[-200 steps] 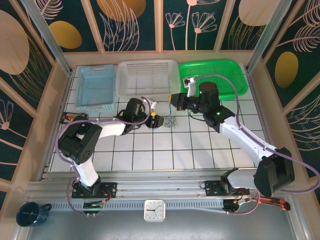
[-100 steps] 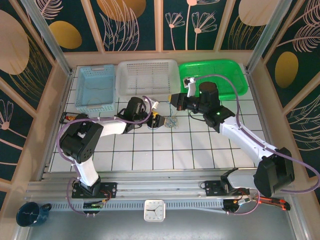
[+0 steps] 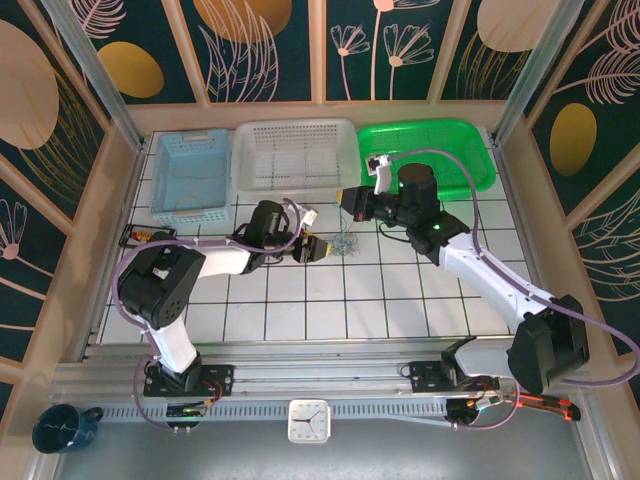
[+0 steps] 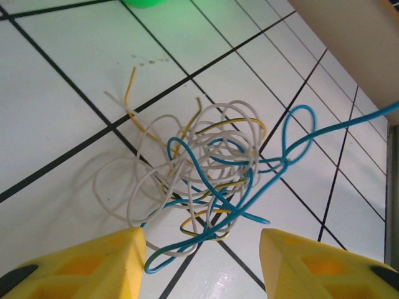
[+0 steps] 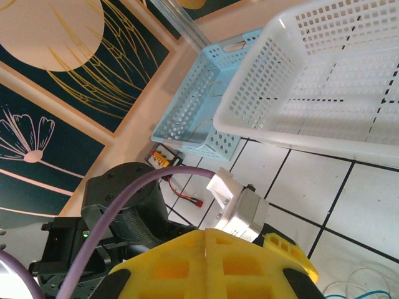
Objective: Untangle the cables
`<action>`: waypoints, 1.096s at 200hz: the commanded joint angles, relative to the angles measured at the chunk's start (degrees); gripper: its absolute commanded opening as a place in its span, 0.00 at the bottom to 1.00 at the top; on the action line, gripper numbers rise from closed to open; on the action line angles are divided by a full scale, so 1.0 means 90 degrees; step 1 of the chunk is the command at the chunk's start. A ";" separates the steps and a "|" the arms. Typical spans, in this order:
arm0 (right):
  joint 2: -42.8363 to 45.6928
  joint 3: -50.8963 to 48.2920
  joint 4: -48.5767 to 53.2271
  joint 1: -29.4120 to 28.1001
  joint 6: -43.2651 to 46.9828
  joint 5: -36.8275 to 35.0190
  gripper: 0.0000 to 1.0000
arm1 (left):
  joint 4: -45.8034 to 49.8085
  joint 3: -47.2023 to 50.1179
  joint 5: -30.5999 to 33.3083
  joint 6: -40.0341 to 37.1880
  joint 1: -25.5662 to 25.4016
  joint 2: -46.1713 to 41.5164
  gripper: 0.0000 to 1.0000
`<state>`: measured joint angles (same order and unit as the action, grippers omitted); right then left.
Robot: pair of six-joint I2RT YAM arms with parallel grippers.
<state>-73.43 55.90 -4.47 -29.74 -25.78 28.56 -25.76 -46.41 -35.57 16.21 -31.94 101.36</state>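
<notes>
The cables [image 4: 199, 168] are a loose tangle of thin white, blue and yellow wires on the white tiles; from above they lie mid-table [image 3: 343, 242]. My left gripper [image 4: 202, 243] is open, and its yellow fingers [image 4: 93, 268] straddle the near edge of the tangle, with a blue loop against the left finger. In the top view the left gripper [image 3: 318, 247] sits just left of the wires. One blue strand [image 4: 349, 124] rises to the right, out of frame. My right gripper [image 3: 347, 205] hovers high above the table, beyond the tangle toward the baskets, with its yellow fingers [image 5: 206, 261] pressed together; the pinch point is hidden.
Three baskets line the far edge: blue [image 3: 192, 175], white [image 3: 295, 155] and green [image 3: 430, 150]. A small connector with a red lead [image 3: 140, 236] lies at the left. The left arm's black wrist [image 5: 118, 205] sits close under the right gripper.
My left gripper has slid right up to the cables and its fingers have drawn closer together. The right arm has stayed put.
</notes>
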 commanded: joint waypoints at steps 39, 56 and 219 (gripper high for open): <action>0.0131 0.0266 -0.0080 0.0013 0.0147 0.0019 0.00 | 0.0061 -0.0191 -0.0103 -0.0185 -0.0033 -0.0511 0.46; 0.0148 0.0264 -0.0061 0.0018 0.0165 0.0030 0.00 | 0.0361 -0.0332 0.0167 -0.0441 -0.0034 -0.0568 0.54; 0.0168 0.0254 -0.0060 0.0052 0.0199 0.0099 0.00 | 0.1683 -0.1475 -0.0462 -0.1546 -0.0035 0.0629 0.74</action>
<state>-73.41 55.90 -4.43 -29.67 -25.34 28.60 -10.90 -58.63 -35.51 3.16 -31.94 105.51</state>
